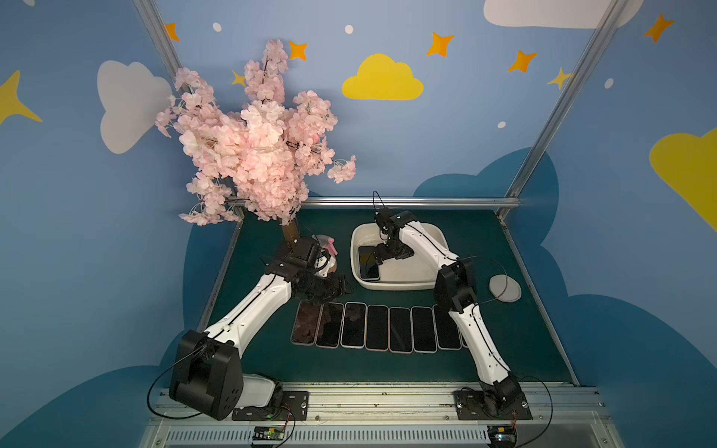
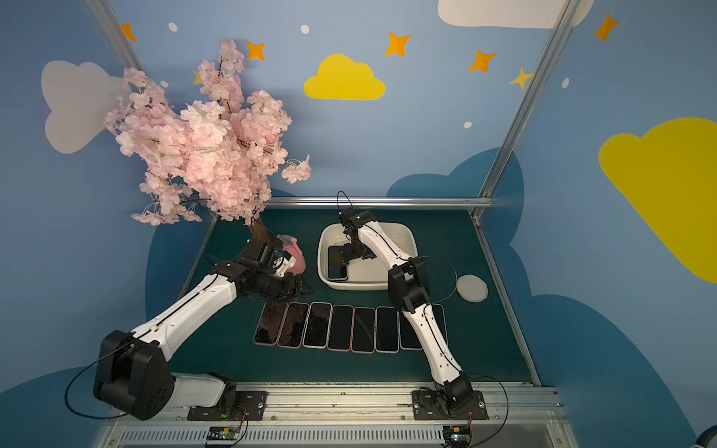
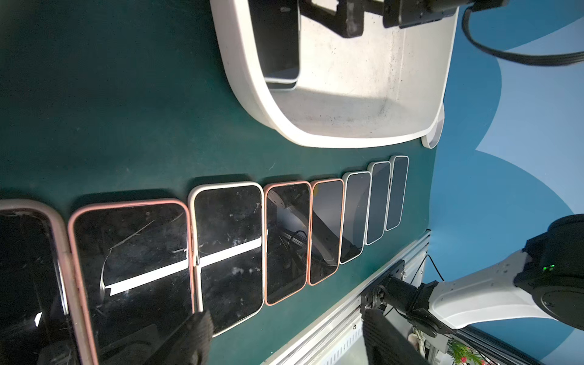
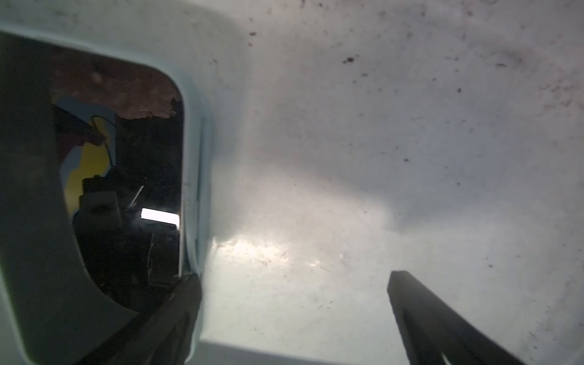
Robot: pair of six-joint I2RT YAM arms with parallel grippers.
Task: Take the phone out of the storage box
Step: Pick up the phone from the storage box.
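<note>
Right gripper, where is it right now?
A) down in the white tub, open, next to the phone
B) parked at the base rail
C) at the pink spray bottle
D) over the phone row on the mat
A: the right gripper is down inside the storage box, jaws spread wide, one at the edge of the phone and the other over bare box floor, with nothing clamped.
</note>
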